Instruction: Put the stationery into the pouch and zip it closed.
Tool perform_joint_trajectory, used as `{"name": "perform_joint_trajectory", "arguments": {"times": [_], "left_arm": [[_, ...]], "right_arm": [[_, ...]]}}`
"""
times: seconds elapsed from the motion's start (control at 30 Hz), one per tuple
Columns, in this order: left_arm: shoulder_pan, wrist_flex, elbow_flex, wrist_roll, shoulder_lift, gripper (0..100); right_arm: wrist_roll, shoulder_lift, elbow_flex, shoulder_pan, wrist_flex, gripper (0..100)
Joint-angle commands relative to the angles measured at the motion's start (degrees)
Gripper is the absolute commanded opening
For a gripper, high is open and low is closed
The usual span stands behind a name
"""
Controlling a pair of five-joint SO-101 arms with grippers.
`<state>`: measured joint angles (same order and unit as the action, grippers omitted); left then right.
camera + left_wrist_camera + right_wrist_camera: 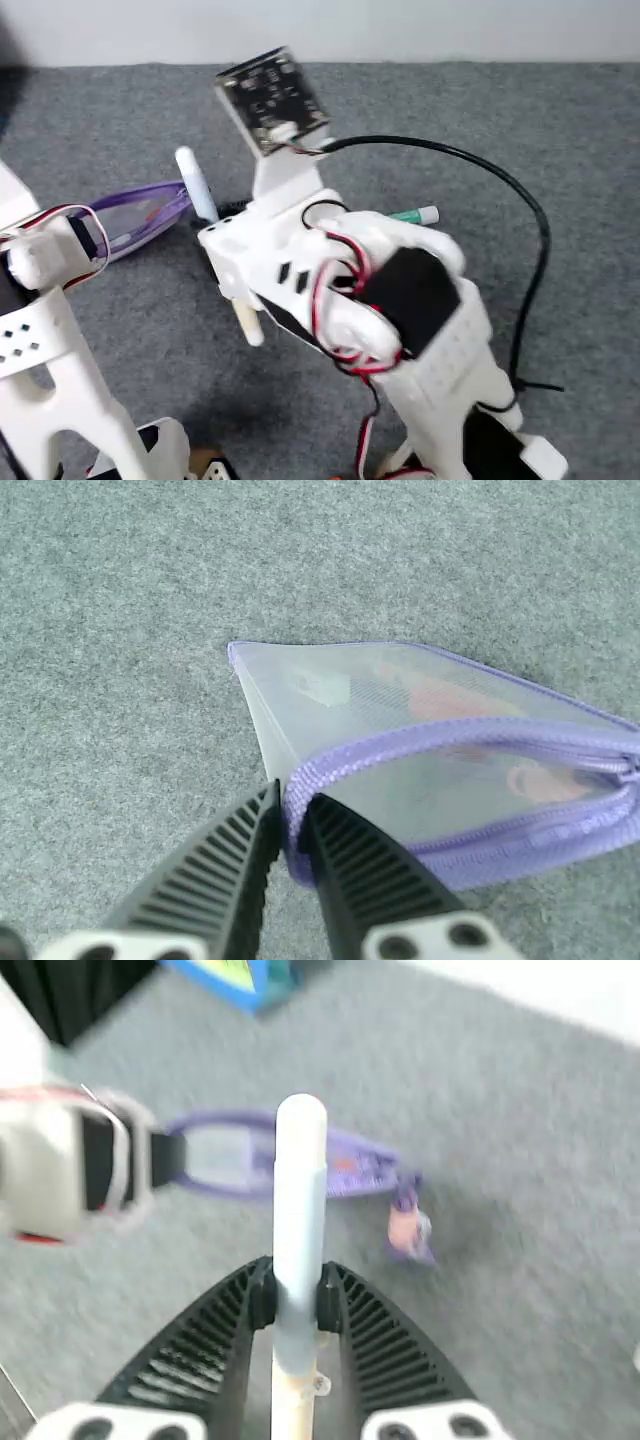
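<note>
Both grippers are loaded over the grey felt table.
The left gripper pinches the zip edge of the translucent purple-trimmed plastic pouch, which hangs over the table. The right gripper clamps a pale blue pen, whose tip is near the pouch's other end.

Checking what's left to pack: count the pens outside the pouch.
2. A pale blue pen in the right pincer, near the pouch; a green pen on the mat beside the arm, which may hide more.
</note>
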<state>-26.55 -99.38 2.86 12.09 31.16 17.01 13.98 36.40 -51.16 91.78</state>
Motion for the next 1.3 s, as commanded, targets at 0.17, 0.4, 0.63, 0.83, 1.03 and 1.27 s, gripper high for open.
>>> {"name": "perform_joint_trajectory", "arguments": {"times": [0.17, 0.4, 0.63, 0.83, 1.03, 1.27], "left_arm": [[-0.4, -1.0, -3.2, -0.4, 0.6, 1], [-0.4, -1.0, -3.2, -0.4, 0.3, 1], [-0.4, -1.0, -3.2, -0.4, 0.4, 1], [-0.4, -1.0, -3.2, -0.4, 0.4, 1], [-0.4, -1.0, -3.2, -0.4, 0.4, 1], [-0.4, -1.0, -3.2, -0.4, 0.5, 1]], "right_arm": [[1.9, 8.3, 0.3, -1.0, 1.5, 0.8], [4.1, 20.4, -16.5, -2.4, 0.2, 0.8], [4.0, 29.7, -43.1, 1.0, -41.7, 0.8], [3.9, 29.5, -57.8, 0.8, -72.7, 0.8], [0.6, 20.0, -59.3, 0.2, -89.7, 0.8], [0.6, 8.9, -59.5, 0.2, -99.8, 0.8]]}}
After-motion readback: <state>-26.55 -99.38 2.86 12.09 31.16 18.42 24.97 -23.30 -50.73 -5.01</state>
